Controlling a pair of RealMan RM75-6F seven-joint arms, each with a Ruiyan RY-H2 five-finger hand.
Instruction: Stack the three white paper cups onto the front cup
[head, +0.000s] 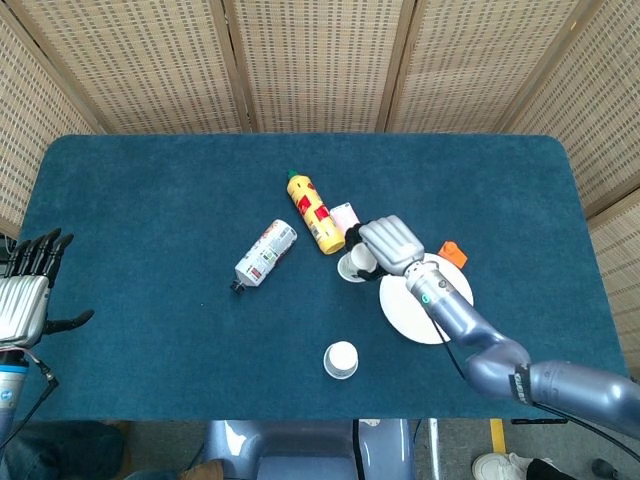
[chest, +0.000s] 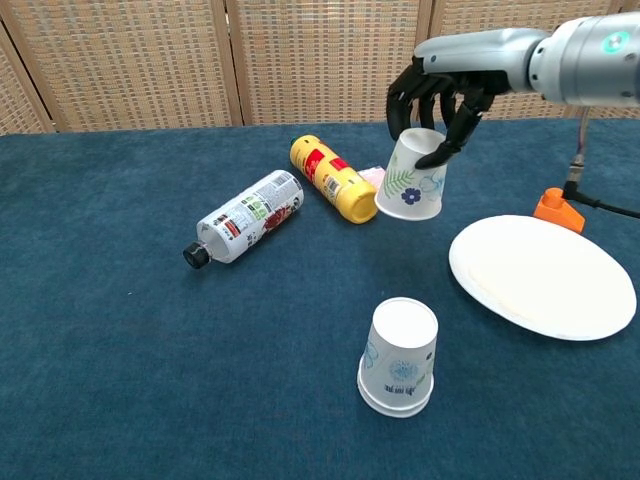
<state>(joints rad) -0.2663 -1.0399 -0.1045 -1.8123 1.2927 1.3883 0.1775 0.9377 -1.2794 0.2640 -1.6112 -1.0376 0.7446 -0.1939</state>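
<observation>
My right hand (chest: 440, 100) (head: 388, 243) grips a white paper cup with a flower print (chest: 412, 179) (head: 356, 263) by its closed end and holds it tilted in the air above the table, mouth down and toward the left. A second white cup (chest: 400, 356) (head: 341, 359) stands upside down near the table's front edge; it looks like more than one cup nested. My left hand (head: 24, 291) hangs over the table's left edge, fingers spread, holding nothing.
A yellow bottle (chest: 333, 178) (head: 314, 211) and a clear labelled bottle (chest: 244, 217) (head: 265, 253) lie on the blue table (chest: 120, 330). A white plate (chest: 541, 276) (head: 435, 318) sits at the right with an orange block (chest: 559, 208) behind it. A pink item (head: 343, 214) lies beside the yellow bottle.
</observation>
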